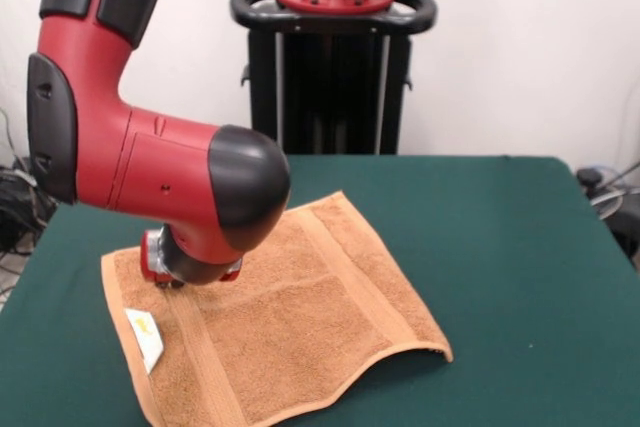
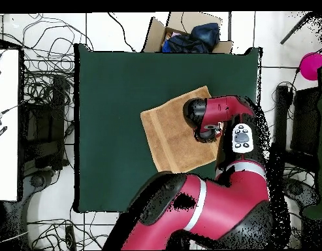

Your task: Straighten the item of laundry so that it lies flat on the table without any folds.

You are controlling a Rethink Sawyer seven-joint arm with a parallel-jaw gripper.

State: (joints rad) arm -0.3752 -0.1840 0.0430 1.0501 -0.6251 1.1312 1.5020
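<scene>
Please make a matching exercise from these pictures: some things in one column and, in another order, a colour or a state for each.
Things:
1. towel
2. table
3. tag
4. arm

Descriptions:
A. dark green
B. red and black
C. orange-tan, one edge raised
D. white, small

Pairs: 1-C, 2-A, 3-D, 4-B
</scene>
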